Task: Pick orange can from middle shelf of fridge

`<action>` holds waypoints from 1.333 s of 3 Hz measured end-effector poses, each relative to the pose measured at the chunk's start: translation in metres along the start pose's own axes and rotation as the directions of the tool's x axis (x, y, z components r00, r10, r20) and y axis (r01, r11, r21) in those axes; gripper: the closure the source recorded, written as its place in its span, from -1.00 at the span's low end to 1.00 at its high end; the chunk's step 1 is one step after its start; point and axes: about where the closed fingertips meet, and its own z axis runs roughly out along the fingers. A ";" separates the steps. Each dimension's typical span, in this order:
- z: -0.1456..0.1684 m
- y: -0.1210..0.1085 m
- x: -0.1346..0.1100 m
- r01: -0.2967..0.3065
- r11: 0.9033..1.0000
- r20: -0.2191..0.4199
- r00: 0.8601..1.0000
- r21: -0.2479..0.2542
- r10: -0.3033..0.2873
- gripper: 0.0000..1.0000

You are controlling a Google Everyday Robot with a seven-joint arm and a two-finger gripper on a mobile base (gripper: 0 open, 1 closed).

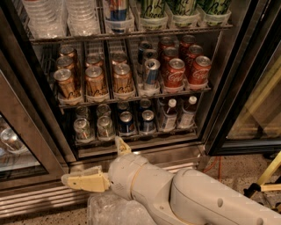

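Note:
The fridge (246, 61) stands open, showing its wire racks. The middle shelf (131, 98) holds orange cans in its three left lanes, with front cans (95, 81) side by side and more behind. A blue-and-silver can (150, 72) and red Coca-Cola cans (174, 73) fill the right lanes. My gripper (91, 159) is low in front of the fridge base, below the bottom rack and well under the orange cans. It is open and empty, with one cream finger (83, 181) pointing left and the other (122, 146) pointing up.
The bottom rack holds small dark cans (126, 123) and bottles (169, 115). The top rack holds clear cups (44, 17) and green cans (184, 11). A glass door (17, 145) hangs open at right. The slatted steel base (39, 200) and crumpled clear plastic (109, 211) lie below.

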 end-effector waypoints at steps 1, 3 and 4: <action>0.002 -0.005 -0.005 0.005 1.000 0.010 1.000 0.021 -0.006 -1.00; 0.018 -0.031 -0.032 0.085 0.981 0.038 0.995 0.176 -0.093 -1.00; 0.031 -0.050 -0.031 0.100 0.963 0.028 0.994 0.252 -0.110 -1.00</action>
